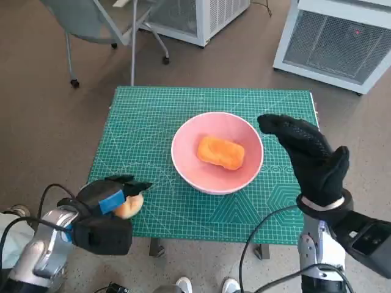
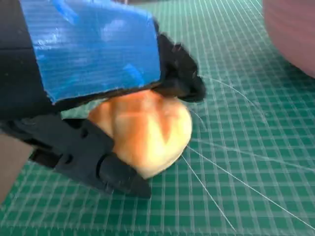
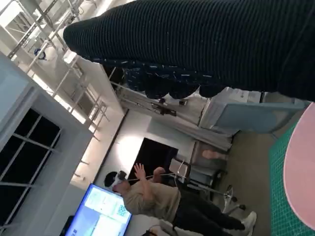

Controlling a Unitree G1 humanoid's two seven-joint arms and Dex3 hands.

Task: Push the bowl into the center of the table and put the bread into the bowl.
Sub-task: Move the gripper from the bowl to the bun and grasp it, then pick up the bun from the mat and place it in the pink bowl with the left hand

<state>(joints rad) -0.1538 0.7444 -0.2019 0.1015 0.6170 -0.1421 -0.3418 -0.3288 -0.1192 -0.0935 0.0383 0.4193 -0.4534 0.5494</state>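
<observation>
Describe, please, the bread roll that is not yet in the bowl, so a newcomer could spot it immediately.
Start at the green cutting mat covering the small table; a round pink bowl sits near its middle. At the mat's near left corner, the blue-taped black left hand grips a pale golden, rounded bread roll. Unlike the darker orange oblong bread in the bowl, it is held outside it.

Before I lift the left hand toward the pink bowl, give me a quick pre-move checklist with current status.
1. Left hand holds the round golden bread roll: ok, fingers above and below it.
2. Pink bowl near the middle of the green cutting mat: ok.
3. Room in bowl: cannot tell; an orange bread piece already lies inside.
4. Right hand clear of the bowl: ok, it is raised to the right of the bowl.
5. Path from roll to bowl across the mat: ok, nothing between.
</observation>
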